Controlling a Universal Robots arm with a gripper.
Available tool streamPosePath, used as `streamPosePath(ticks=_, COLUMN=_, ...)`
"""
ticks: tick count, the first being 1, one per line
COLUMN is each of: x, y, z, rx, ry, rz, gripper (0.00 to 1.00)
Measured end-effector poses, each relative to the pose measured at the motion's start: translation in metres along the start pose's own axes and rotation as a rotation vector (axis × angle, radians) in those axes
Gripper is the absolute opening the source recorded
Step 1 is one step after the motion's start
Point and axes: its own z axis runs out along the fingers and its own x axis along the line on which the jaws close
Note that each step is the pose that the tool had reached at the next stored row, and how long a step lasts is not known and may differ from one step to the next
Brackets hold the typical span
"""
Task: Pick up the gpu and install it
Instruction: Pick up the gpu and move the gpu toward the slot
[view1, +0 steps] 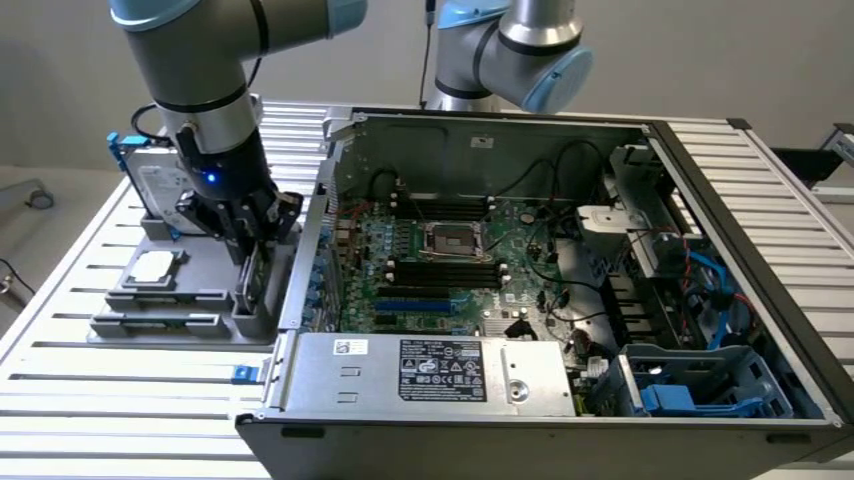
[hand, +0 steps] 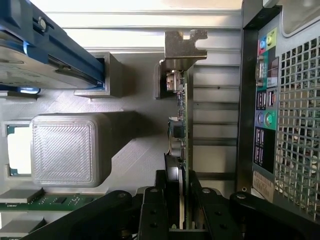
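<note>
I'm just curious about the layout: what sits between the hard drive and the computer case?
The gpu, standing on edge in the grey holder, with the gripper closed on it. Both views show it.

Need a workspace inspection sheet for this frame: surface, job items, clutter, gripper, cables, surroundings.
surface: slatted metal table carrying a grey parts tray and an open computer case.
job's things: gpu stands on edge in the tray, silver bracket at one end; not yet in the case.
clutter: hard drive in blue frame and silver chip, both in the tray.
grippers: gripper down over the gpu, closed on it.
cables: black leads across the motherboard; blue cables inside the case.
surroundings: arm joint behind the case; plain wall.
</note>
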Motion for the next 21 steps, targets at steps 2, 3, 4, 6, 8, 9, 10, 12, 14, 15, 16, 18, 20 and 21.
streamPosePath(ticks=2, x=0.000, y=-0.0001, z=-0.0018, rx=-0.0002, ry=-0.0002, rz=0.000, gripper=0.28)
streamPosePath(ticks=3, x=0.000, y=-0.0001, z=-0.0027, rx=-0.0002, ry=-0.0002, rz=0.000, gripper=0.28)
streamPosePath(ticks=4, x=0.000, y=-0.0001, z=-0.0036, rx=-0.0002, ry=-0.0002, rz=0.000, gripper=0.28)
streamPosePath(ticks=6, x=0.000, y=-0.0002, z=-0.0050, rx=-0.0002, ry=-0.0002, rz=0.000, gripper=0.28)
streamPosePath(ticks=8, x=0.000, y=-0.0002, z=-0.0066, rx=-0.0002, ry=-0.0002, rz=0.000, gripper=0.28)
streamPosePath(ticks=9, x=0.000, y=-0.0002, z=-0.0078, rx=-0.0001, ry=-0.0002, rz=0.000, gripper=0.28)
streamPosePath(ticks=10, x=0.000, y=-0.0002, z=-0.0094, rx=-0.0001, ry=-0.0002, rz=0.000, gripper=0.28)
streamPosePath(ticks=12, x=0.000, y=-0.0003, z=-0.0131, rx=-0.0002, ry=-0.0001, rz=0.000, gripper=0.28)
streamPosePath(ticks=14, x=0.000, y=-0.0002, z=-0.0171, rx=-0.0003, ry=-0.0003, rz=0.000, gripper=0.28)
streamPosePath(ticks=15, x=0.000, y=-0.0002, z=-0.0195, rx=-0.0001, ry=-0.0002, rz=0.000, gripper=0.28)
streamPosePath(ticks=16, x=0.000, y=-0.0002, z=-0.0221, rx=-0.0002, ry=-0.0002, rz=0.001, gripper=0.28)
streamPosePath(ticks=18, x=0.000, y=0.0000, z=-0.0279, rx=-0.0002, ry=-0.0002, rz=0.001, gripper=0.28)
streamPosePath(ticks=20, x=0.001, y=0.0002, z=-0.0365, rx=-0.0002, ry=-0.0002, rz=0.001, gripper=0.28)
streamPosePath(ticks=21, x=0.001, y=0.0003, z=-0.0410, rx=-0.0002, ry=-0.0003, rz=0.001, gripper=0.28)
